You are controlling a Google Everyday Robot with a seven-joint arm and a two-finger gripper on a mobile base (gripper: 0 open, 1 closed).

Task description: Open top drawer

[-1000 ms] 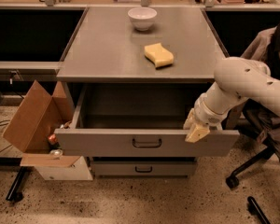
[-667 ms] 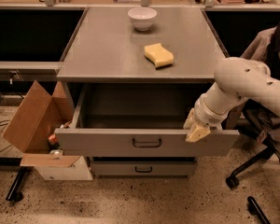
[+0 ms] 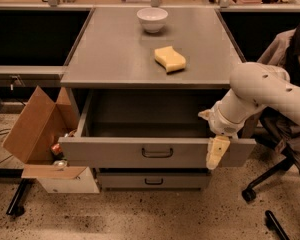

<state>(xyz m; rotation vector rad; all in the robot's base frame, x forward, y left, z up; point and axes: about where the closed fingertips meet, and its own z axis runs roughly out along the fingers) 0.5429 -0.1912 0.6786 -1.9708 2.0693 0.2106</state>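
The top drawer [image 3: 115, 153] of the grey metal cabinet stands pulled out, its deep box open and looking empty, with a black loop handle [image 3: 157, 153] at the centre of its flat front. My gripper [image 3: 212, 134] is at the right end of the drawer front's top edge. It is open and straddles the edge: one cream finger [image 3: 217, 153] hangs down over the outside of the front, and the other fingertip [image 3: 205, 115] shows inside the drawer. My white arm [image 3: 262, 91] reaches in from the right.
A narrower lower drawer [image 3: 154, 180] is shut beneath. On the cabinet top [image 3: 115, 59] are a white bowl [image 3: 152, 19] and a yellow sponge [image 3: 170, 59]. An open cardboard box [image 3: 32, 131] stands at the left. An office chair with a seated person [image 3: 292, 104] is at the right.
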